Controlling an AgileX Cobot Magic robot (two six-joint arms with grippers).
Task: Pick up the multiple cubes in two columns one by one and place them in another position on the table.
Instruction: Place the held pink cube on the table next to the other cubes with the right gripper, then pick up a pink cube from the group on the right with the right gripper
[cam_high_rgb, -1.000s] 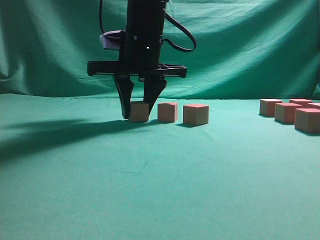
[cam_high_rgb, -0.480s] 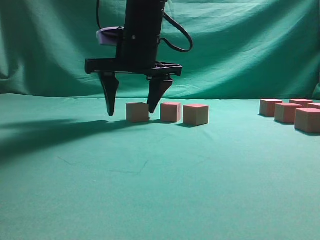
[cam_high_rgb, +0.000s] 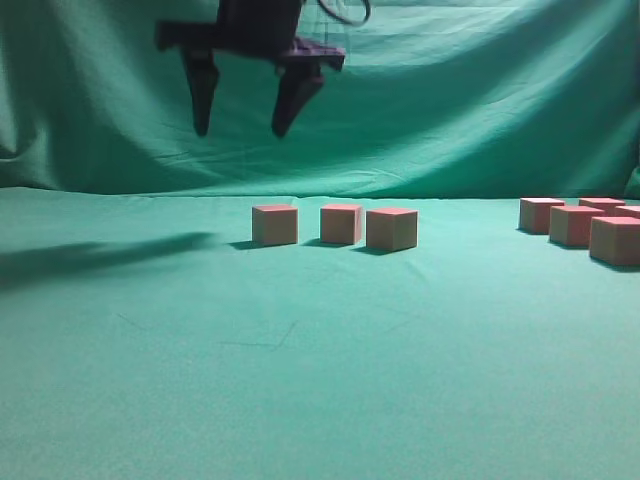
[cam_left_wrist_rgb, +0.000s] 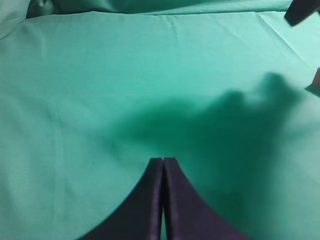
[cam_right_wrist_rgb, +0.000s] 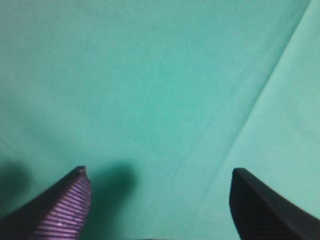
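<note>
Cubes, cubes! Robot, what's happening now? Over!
Right claw open, empty, high above table. Left claw shut. Three cubes in a row. Nothing in the way.

The arm above the raised gripper (cam_high_rgb: 243, 128) is cut off by the exterior view's top edge. At 3 o'clock, the outermost of the cubes (cam_high_rgb: 628, 212) are clipped by the right edge, and those behind are partly hidden. In the left wrist view, a dark object (cam_left_wrist_rgb: 302, 11) at 1 o'clock and a small tan shape (cam_left_wrist_rgb: 316, 78) at 3 o'clock are cropped and cannot be identified.
</note>
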